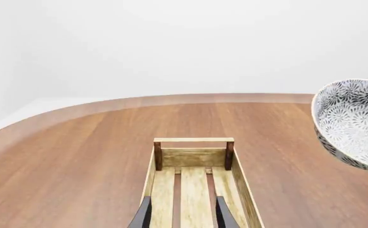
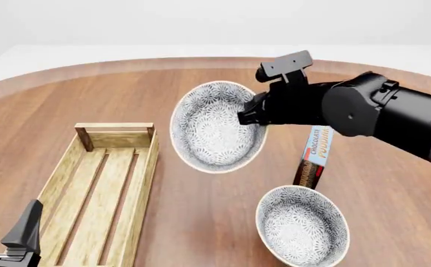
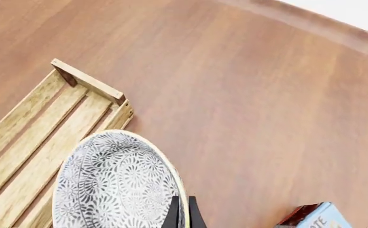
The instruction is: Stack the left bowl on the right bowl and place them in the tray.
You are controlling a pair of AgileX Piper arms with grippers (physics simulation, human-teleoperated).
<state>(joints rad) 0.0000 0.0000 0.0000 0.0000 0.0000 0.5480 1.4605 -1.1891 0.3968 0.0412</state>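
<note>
Nearest, the left gripper (image 2: 8,236) is hovering spread over the tray's (image 2: 144,183) near end by the tabletop's left edge. Right gripper (image 3: 182,212) is pinching a tilted bowl's (image 2: 215,127) rim aloft; the other bowl (image 2: 302,232) is sitting near the front edge.

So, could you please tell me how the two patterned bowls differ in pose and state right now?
The held bowl hangs in the air, pinched at its rim by the right gripper; the other bowl sits on the table. The held bowl is tipped steeply, its opening toward the camera; the other bowl is upright. Both share one grey-and-white floral pattern and look alike in size.
</note>
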